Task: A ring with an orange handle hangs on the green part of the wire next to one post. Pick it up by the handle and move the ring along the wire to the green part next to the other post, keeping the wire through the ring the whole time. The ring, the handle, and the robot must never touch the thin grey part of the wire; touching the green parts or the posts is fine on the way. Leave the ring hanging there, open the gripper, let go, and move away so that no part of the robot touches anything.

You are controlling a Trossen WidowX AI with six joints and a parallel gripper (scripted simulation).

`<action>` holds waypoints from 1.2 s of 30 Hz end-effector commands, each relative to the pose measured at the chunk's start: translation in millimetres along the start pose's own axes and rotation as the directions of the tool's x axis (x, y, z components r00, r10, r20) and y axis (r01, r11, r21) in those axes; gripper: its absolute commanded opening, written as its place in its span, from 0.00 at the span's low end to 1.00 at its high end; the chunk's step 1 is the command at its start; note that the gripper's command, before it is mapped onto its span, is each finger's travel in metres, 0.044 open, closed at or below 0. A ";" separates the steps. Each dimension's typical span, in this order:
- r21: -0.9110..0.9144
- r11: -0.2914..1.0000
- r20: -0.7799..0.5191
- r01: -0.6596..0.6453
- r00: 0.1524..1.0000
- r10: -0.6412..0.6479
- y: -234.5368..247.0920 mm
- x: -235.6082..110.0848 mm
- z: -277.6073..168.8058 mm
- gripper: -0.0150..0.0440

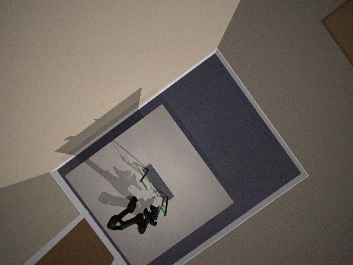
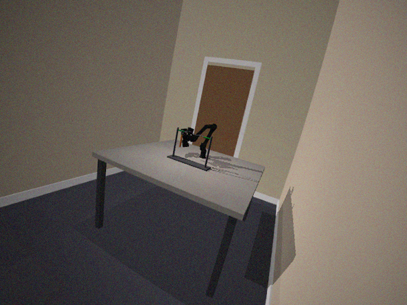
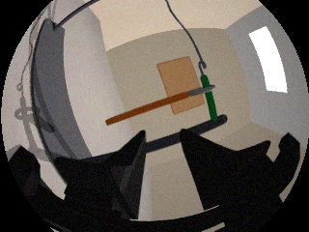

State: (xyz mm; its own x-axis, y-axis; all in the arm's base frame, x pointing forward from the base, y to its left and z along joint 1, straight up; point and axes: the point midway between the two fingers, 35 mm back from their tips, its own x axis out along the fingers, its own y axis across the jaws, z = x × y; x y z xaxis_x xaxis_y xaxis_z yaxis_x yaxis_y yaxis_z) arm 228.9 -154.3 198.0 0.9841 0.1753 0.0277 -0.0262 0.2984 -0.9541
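The claw [image 3: 162, 138] is partly closed with a gap and holds nothing; the orange handle [image 3: 145, 110] is just in front of its tips, not yet between them. The handle looks like a thin, stiff, light stick, so I think it should be pinched near its middle, firmly, or it may spin or slip. At its far end the ring [image 3: 199, 91] hangs on the green part [image 3: 208, 100] by the near post, and the thin grey wire [image 3: 183, 26] runs on from there.
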 end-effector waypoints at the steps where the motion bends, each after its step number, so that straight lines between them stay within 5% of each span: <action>1: 0.265 0.964 -0.046 -0.005 0.999 0.017 30.3 -11.9 -3.4 0.53; 9: 0.788 0.611 -0.139 0.080 0.989 0.050 96.1 -38.6 3.9 0.53; 17: 0.805 0.587 -0.144 0.086 0.988 0.053 95.7 -36.7 3.6 0.53; 30: 0.928 0.325 -0.208 0.182 0.977 0.048 52.7 9.8 10.5 0.53; 36: 0.932 0.310 -0.211 0.187 0.976 0.045 49.9 12.7 11.7 0.53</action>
State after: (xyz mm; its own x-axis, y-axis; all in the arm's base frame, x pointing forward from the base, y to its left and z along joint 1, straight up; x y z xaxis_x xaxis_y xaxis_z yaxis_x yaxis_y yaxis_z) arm 236.4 -124.9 151.5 0.9967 -0.0054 -0.0806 0.0038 0.9998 -0.0195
